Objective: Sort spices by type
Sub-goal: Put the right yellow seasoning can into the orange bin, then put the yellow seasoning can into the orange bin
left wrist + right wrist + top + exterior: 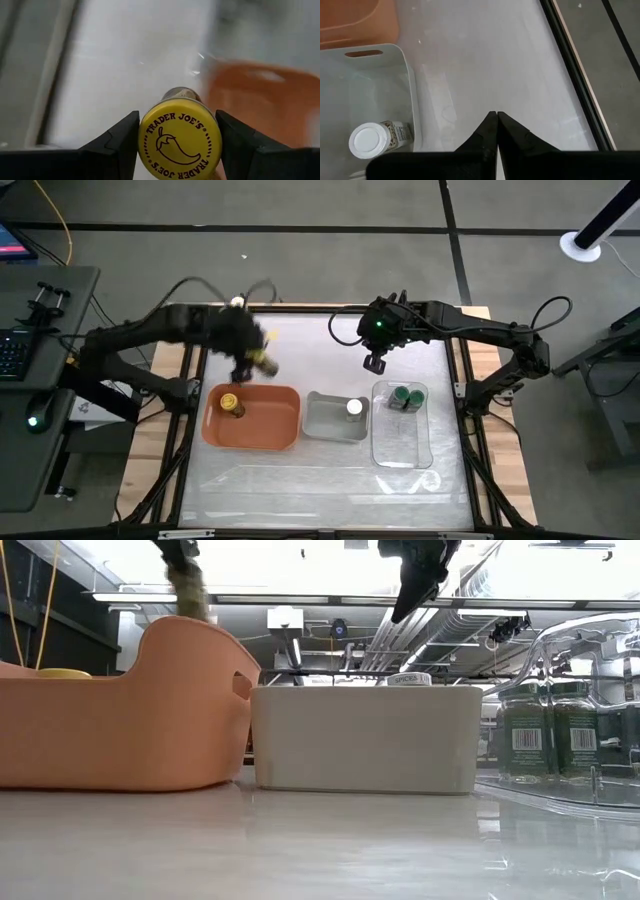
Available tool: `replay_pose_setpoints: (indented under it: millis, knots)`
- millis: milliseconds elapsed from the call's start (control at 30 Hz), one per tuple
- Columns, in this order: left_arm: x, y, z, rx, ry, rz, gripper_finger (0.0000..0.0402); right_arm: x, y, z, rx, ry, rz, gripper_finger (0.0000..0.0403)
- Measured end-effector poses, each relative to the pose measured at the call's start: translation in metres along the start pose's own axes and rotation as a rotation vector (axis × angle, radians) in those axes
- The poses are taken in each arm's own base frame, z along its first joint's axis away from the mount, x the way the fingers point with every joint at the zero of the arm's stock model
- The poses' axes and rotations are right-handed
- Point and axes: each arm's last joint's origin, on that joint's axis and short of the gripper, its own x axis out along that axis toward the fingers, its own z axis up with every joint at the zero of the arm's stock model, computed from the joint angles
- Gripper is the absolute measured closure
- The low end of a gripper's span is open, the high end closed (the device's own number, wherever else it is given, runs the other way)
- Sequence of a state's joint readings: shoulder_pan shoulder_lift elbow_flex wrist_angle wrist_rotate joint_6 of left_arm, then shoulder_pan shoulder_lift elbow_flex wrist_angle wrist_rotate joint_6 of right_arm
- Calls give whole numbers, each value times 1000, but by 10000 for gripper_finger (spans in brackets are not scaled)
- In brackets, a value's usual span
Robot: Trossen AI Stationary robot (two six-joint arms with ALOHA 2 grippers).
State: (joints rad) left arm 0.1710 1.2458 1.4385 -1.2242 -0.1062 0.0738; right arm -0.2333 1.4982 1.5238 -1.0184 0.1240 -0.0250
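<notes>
My left gripper [252, 360] is shut on a yellow-lidded spice jar [180, 137], held in the air just beyond the far rim of the orange tray [285, 395]. Another yellow-lidded jar [231, 405] stands in that tray. A white-lidded jar [354, 407] stands in the grey tray [325, 420]; it also shows in the right wrist view [370, 141]. Two green-lidded jars [407, 396] stand in the clear tray [400, 440]. My right gripper [375, 364] is shut and empty above the table behind the grey and clear trays. My left gripper pinches the jar at its lid [145, 142] between its two fingers [117, 145], one on either side of the lid's rim. The jar is lifted clear of the table, its lid toward the wrist and its body [177, 93] pointing away from it.
The three trays stand in a row, orange at the left, grey in the middle, clear at the right. Bare tabletop [310, 490] lies in front of them and behind them [310, 350].
</notes>
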Motion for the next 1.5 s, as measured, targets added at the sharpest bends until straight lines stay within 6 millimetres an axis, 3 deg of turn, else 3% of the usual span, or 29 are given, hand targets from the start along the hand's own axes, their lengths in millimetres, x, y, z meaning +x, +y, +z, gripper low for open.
replay_pose_setpoints:
  millis: [167,267,367,567,767,1000,1233,1500]
  knots:
    - [-4,-55,-19,69,76,-101,215,1,-6,0,16,3,-11,403]
    - [7,-80,-33,122,117,-108,215,1,-12,-1,33,5,-14,403]
    - [28,-93,-50,154,196,-63,215,2,-17,-1,49,6,-5,403]
    - [65,-95,-76,108,294,2,215,2,-22,-2,64,8,-11,403]
    - [82,-96,-87,113,302,27,215,2,-23,-2,69,8,-11,403]
    - [90,-95,-97,114,347,36,210,2,-23,-2,76,8,-8,403]
    - [91,-96,-97,113,349,31,114,2,-23,-2,77,8,-9,403]
    - [86,-96,-94,96,365,-16,105,2,-23,-2,76,8,-9,403]
